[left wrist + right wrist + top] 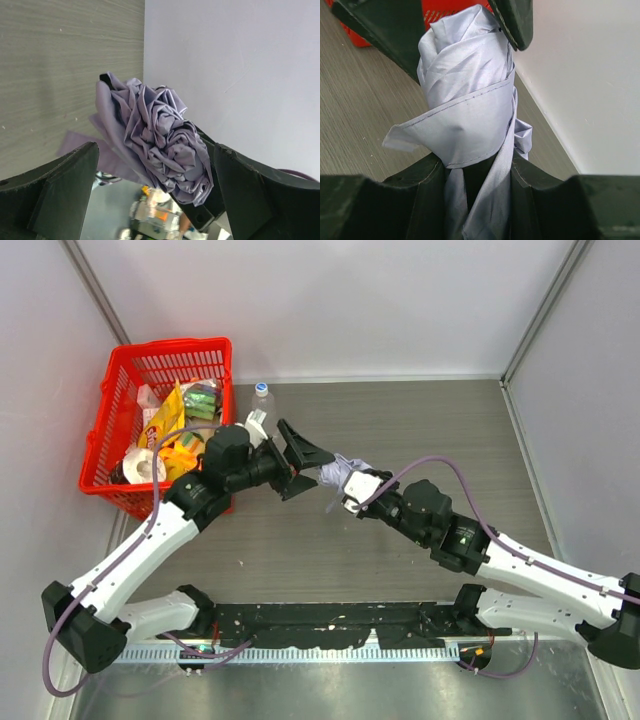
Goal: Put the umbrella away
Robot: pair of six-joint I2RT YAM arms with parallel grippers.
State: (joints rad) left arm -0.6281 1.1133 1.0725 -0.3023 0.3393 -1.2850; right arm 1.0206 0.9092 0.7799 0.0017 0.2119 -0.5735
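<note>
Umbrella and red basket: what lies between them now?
The left end effector, open around the end of the umbrella, and its black wrist fill the stretch to the red basket; the top view shows this.

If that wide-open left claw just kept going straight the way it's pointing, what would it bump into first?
The umbrella. Its bunched lavender fabric sits right ahead of the left claw, in line with the gap between its open fingers, and is gripped by the right claw. I can't quite tell how far off it is.
</note>
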